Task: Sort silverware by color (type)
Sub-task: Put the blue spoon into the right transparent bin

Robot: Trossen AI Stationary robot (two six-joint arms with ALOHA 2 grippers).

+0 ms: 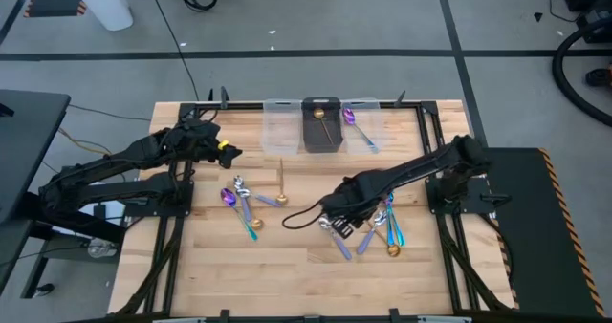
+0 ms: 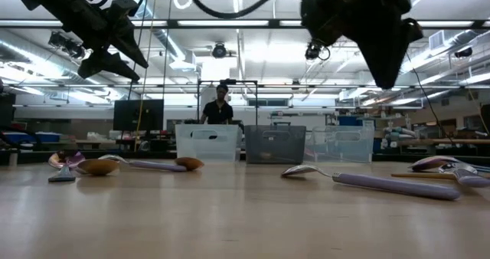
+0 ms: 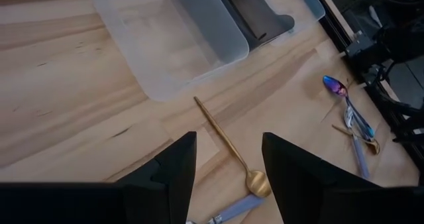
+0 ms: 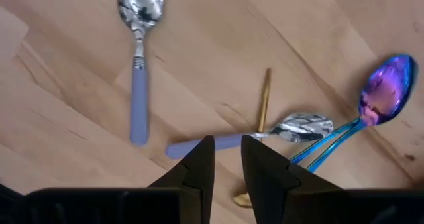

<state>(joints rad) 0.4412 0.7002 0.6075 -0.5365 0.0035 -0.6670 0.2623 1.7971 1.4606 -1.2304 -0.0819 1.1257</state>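
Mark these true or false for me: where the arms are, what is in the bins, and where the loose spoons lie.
1. The dark middle bin holds a gold spoon. True.
2. The left clear bin holds three spoons. False: it looks empty.
3. The right gripper hangs over the spoon pile on the table's right side. True.
4. The left gripper is shut on a spoon. False: it is open and empty.
5. A rainbow spoon lies in the right clear bin. True.
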